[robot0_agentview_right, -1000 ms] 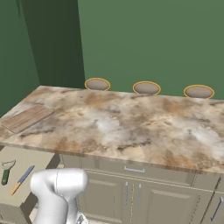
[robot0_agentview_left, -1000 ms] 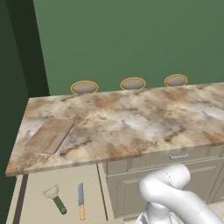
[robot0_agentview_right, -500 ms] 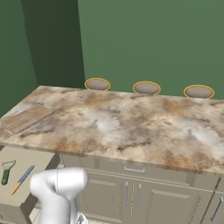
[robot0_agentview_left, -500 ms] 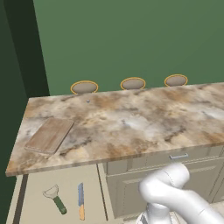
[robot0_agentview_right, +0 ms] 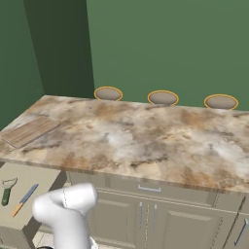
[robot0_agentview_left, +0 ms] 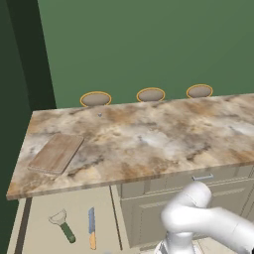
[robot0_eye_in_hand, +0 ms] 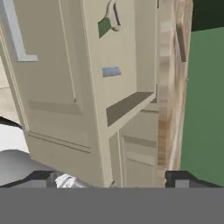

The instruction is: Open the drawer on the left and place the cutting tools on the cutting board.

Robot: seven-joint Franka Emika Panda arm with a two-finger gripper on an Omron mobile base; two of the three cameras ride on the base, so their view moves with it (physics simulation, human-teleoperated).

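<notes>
The drawer stands pulled out under the counter's left end, its beige inside showing. In it lie the cutting tools: a green-handled tool with a pale round head and an orange-handled knife. The right base view has them too, the knife beside the green tool. The cutting board rests flat on the counter's left part. My gripper is open and holds nothing. It sits low in front of the drawer, whose front panel with silver handle and green tool appear rolled sideways.
The marbled counter runs to the right, with three round orange-rimmed tops behind its far edge. Below it are closed cabinet doors and a second drawer with a silver handle. A dark green wall closes off the left.
The arm's white elbow has crept slightly up and to the right. The drawer, the tools and the board have not moved.
</notes>
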